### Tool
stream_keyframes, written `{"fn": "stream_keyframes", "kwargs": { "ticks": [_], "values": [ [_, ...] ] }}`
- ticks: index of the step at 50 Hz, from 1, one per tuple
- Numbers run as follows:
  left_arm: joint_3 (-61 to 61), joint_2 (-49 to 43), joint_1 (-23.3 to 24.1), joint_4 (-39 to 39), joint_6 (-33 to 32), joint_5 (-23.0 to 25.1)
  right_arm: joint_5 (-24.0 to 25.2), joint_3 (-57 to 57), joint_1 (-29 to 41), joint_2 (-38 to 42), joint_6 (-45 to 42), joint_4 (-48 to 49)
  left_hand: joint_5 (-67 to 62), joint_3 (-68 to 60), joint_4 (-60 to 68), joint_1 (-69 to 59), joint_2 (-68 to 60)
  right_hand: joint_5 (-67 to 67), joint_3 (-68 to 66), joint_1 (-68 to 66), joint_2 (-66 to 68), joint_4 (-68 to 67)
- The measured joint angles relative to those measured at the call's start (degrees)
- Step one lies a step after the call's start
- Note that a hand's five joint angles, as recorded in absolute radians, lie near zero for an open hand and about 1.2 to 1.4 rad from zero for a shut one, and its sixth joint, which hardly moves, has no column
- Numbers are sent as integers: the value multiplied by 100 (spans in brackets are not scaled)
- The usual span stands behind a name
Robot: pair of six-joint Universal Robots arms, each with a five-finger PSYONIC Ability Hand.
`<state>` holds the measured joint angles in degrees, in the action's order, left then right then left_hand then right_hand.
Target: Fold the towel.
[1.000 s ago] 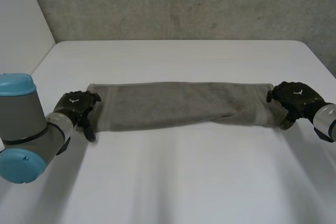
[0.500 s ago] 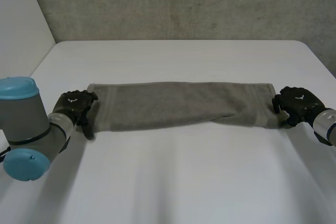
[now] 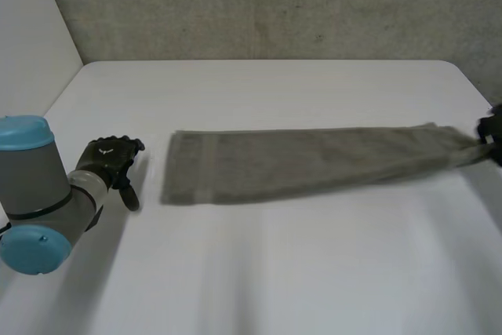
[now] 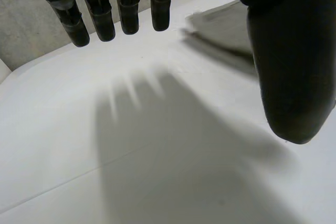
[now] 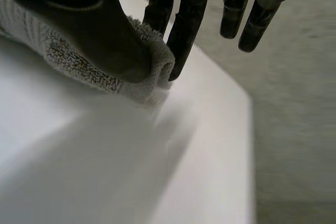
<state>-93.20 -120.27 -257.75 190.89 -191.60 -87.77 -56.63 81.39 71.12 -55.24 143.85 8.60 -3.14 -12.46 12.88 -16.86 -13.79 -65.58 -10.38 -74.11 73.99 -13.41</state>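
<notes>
The left robot hand (image 3: 110,161) rests low over the tabletop (image 3: 274,272) with its fingers (image 4: 100,19) straight and loose, grasping nothing. The towel (image 3: 314,164) starts a little way off beyond its thumb side, clear of it, so that end lies free.

The towel itself looks like a long, narrow strip, which suggests a lengthwise fold is already in. The end-to-end folds that would make it compact seem still to be done. With only one end held, I judge the fold is at best halfway, and the free end would have to be taken up again or the held end carried across.

It is grey-brown terry cloth, lying flat across the tabletop between the two robot hands. A woven stripe (image 3: 205,166) runs across it near the free end, which is squared off and neat. Toward the right robot hand (image 3: 492,127) the strip narrows and bunches into a point.

There the right robot hand is clamped on the towel's far end: its wrist view shows the cloth (image 5: 68,64) rolled into a thick lip and pinched between the thumb and the nearer fingers, while the other fingers hang straight beside it.
</notes>
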Motion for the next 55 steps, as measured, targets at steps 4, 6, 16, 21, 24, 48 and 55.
{"fn": "stream_keyframes", "kwargs": {
  "ticks": [4,6,16,21,24,48,55],
  "values": [
    [-41,59,2,0,5,5,40,-323,-376,-110,-458,-35,0,0,0,0,0,-10,0,-1,0,0],
    [-51,78,3,0,7,6,39,-449,-442,-134,-618,-54,0,0,0,0,0,-15,0,-1,0,0],
    [-76,130,8,1,9,7,141,-711,607,-638,-523,-62,0,0,0,0,1,-27,0,-26,32,0],
    [-114,142,8,3,9,10,171,-738,1837,-775,-294,24,0,0,0,0,1,-27,0,-26,86,0],
    [-130,156,9,3,12,11,121,-818,2634,-757,-234,136,0,0,0,0,1,-27,0,-26,99,0],
    [-171,265,161,9,46,17,-992,-1586,5640,1054,-219,490,0,0,0,0,5,5849,0,5243,-5095,0],
    [51,302,498,3,68,25,-1229,-849,5049,180,72,179,0,0,0,0,7,6192,0,6013,-5938,0]
  ]
}}
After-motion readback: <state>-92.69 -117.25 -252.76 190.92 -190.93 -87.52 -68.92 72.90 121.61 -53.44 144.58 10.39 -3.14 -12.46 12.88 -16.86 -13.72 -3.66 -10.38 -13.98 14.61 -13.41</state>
